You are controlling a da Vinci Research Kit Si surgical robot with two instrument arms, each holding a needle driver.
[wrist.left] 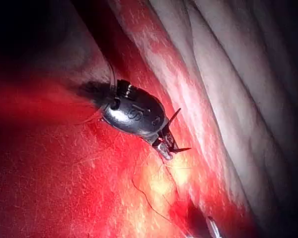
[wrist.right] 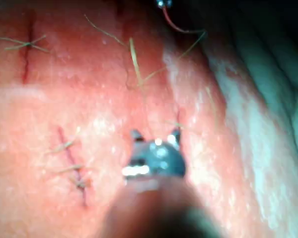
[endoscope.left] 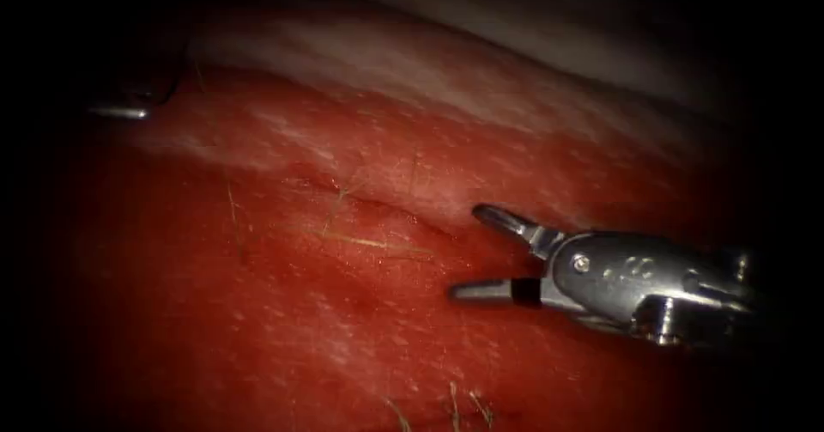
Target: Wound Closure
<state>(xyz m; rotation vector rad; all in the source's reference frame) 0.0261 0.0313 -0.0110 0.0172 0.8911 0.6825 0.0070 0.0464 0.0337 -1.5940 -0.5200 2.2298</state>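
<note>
My right tool (endoscope.left: 472, 253) comes in from the right with its jaws wide open over the red tissue (endoscope.left: 257, 312), holding nothing. Its tips sit just right of a short cut (endoscope.left: 369, 243) crossed by pale thread ends. In the right wrist view the same open jaws (wrist.right: 155, 135) hover above the tissue. My left tool (endoscope.left: 120, 110) lies far off at the dim upper left. Seen from its own wrist, the left tool (wrist.left: 181, 133) has its jaws closed on a curved needle. A dark thread (wrist.left: 149, 201) lies on the tissue just beyond it.
Two stitched cuts (wrist.right: 72, 166) (wrist.right: 27, 47) with short thread ends show in the right wrist view. Longer cut ends of thread (wrist.right: 134, 59) lie past my right jaws. A pale fatty ridge (endoscope.left: 446, 71) borders the tissue behind. More thread ends (endoscope.left: 455, 406) poke up at the front.
</note>
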